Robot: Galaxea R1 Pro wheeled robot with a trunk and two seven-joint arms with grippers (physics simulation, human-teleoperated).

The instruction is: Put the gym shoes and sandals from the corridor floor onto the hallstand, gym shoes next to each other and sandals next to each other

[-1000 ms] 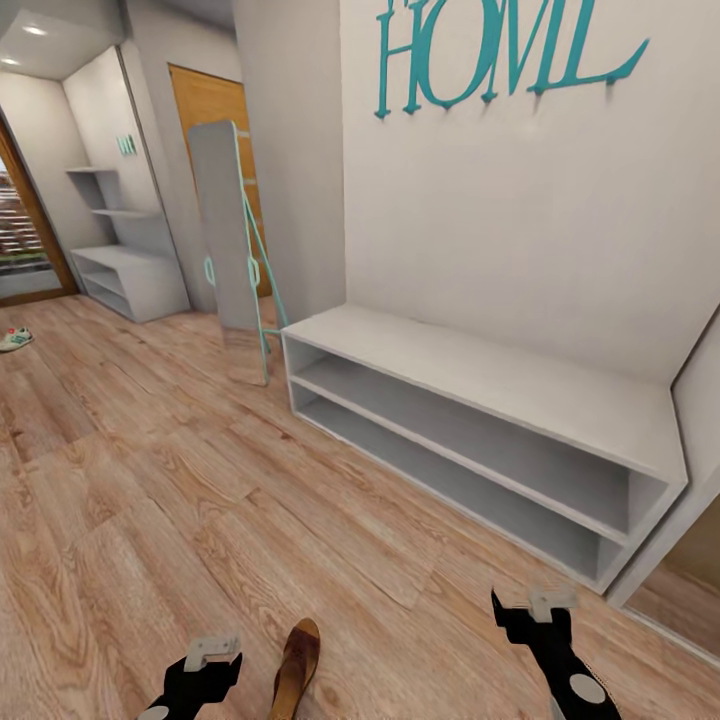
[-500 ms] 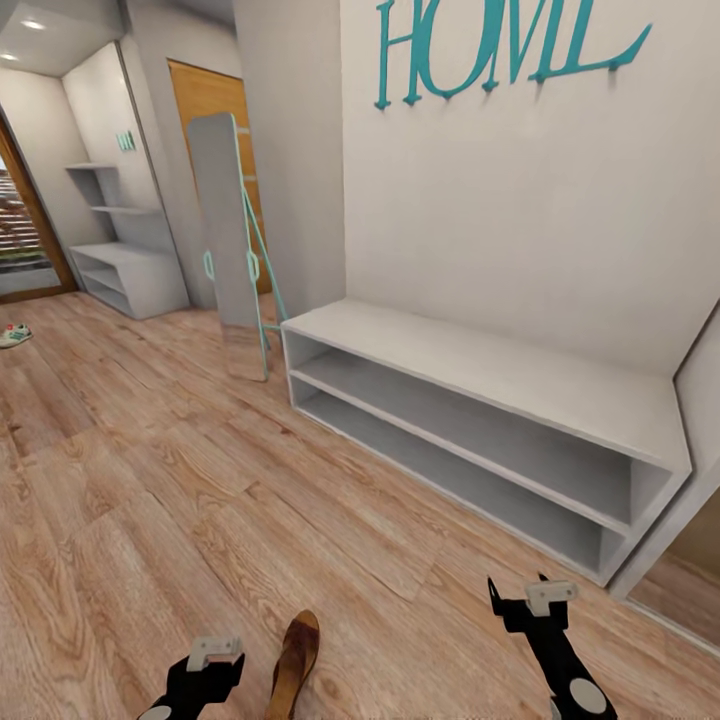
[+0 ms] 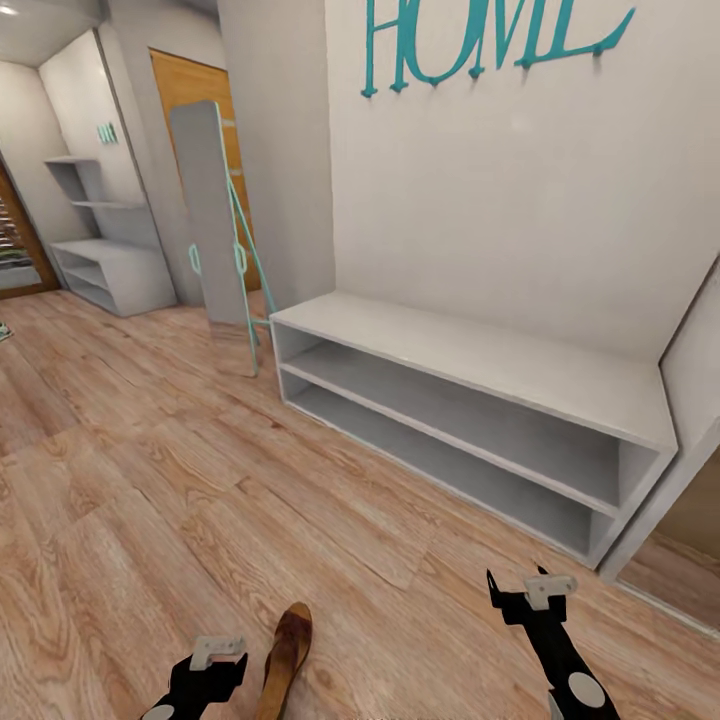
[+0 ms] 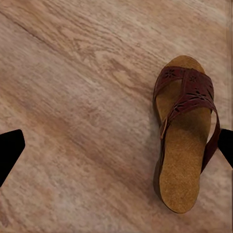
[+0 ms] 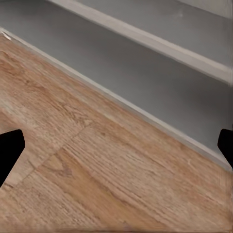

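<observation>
One dark-brown sandal (image 3: 284,658) lay flat on the corridor floor (image 3: 150,480), close in front of the robot and just beside the left gripper (image 3: 210,660), on that gripper's inner side. In the left wrist view the sandal (image 4: 184,131) showed its tan footbed and a wide strap with cut-out flower shapes, and the left gripper's jaws stood wide apart and held nothing, one tip near the sandal's edge. The right gripper (image 3: 535,595) hung over bare planks in front of a white rack (image 3: 480,400) under teal "HOME" lettering (image 3: 490,40); its jaws too were spread wide and held nothing, and the right wrist view looked at the rack's lowest shelf (image 5: 145,68) meeting the floor. A tall leaning mirror (image 3: 215,220) stood beside the rack. Far down the corridor stood the pale-grey hallstand (image 3: 110,270), its stepped shelves above it.
</observation>
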